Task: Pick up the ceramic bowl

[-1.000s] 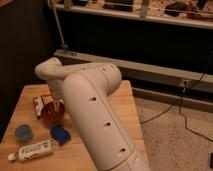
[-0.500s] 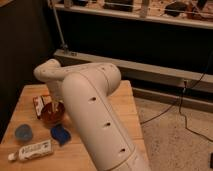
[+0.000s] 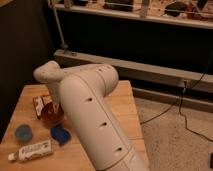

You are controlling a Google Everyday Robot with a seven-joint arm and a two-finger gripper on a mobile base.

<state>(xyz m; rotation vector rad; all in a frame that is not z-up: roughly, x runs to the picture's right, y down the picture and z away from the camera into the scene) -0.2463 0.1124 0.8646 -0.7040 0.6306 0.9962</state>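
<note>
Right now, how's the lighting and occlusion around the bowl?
Camera view: dim warm light, background shelves dark; soft overall, no strong glare. The arm hides part of the ceramic bowl and part of the gripper itself, which is down at the bowl behind the arm.

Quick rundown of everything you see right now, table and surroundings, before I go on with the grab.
ceramic bowl: one, orange-red, left part of the table, partly hidden by the arm
blue cup: one, blue, round, near the table's left edge, in front of the bowl
dark blue flat object: one, dark blue, just in front of the bowl
tube: one, white, lying along the front left edge
red packet: one, red and white, behind the bowl on its left
wooden table: one, light wood
metal shelf: one, behind the table, contents unclear
cables: dark, on the speckled floor at right
arm: one, white, crossing the table
gripper: one, partly hidden behind the arm, over the bowl area
</note>
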